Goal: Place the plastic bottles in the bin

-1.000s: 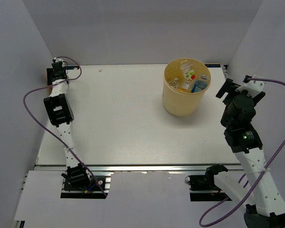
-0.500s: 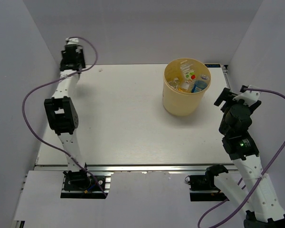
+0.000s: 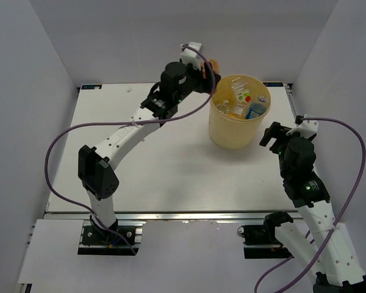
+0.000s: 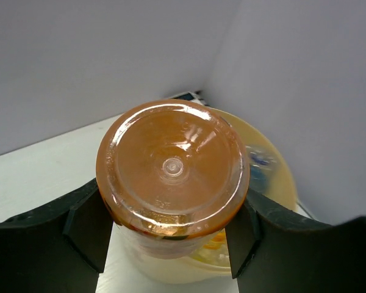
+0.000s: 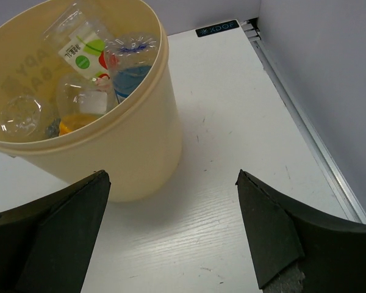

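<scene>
The left claw [image 4: 171, 204] is clenched on an orange bottle [image 4: 172, 168], with one dark finger pressed to each side of it. The bottle's round base faces the wrist camera. Seen from above, this bottle [image 3: 212, 64] hangs in the air by the far left rim of the bin [image 3: 232, 133], lifted off the table [image 3: 158, 165]. In the left wrist view, part of the bin's rim and opening shows just beyond and below the bottle.

The bin stands upright on the table. Inside it lie several bottles: a clear one with a red-green label [image 5: 80, 52], one with a blue label [image 5: 132, 74], a clear one with orange at its bottom [image 5: 79, 110], and another clear one [image 5: 21, 116].

The right claw [image 5: 168, 238] is released and grasps nothing. It hovers high over the table just right of the bin, apart from the bin's wall.
</scene>
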